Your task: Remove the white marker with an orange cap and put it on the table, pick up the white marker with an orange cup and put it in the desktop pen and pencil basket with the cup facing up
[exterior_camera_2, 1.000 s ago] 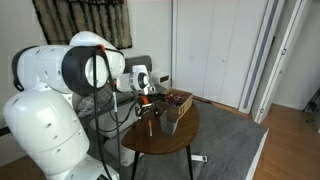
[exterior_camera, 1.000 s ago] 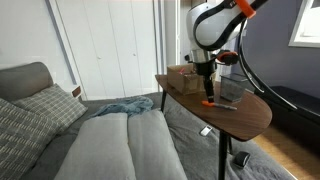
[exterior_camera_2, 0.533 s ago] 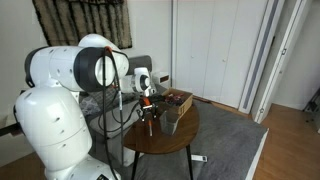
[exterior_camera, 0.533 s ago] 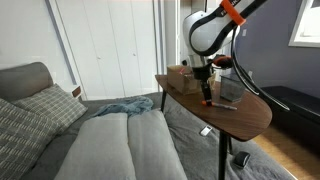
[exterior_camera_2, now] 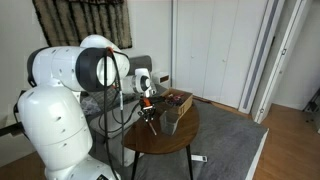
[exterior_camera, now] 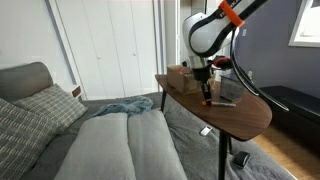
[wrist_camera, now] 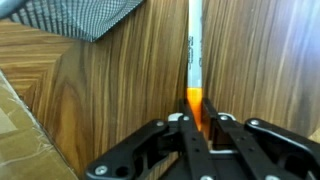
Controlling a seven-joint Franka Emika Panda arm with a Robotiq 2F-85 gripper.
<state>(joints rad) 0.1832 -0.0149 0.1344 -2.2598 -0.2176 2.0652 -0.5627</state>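
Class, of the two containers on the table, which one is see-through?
The dark wire-mesh pen basket: the wood shows through its walls. The low brown box is opaque. The end effector grips the white marker.

Wrist view: marker (wrist_camera: 195, 60), white end runs off the top edge; orange cap mostly hidden between gripper (wrist_camera: 197, 120) fingers. Mesh basket (wrist_camera: 85, 15) cropped by the top edge, one corner showing. Both exterior views: marker too small to read.

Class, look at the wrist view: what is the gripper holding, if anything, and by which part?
The gripper holds the white marker by its orange cap end.
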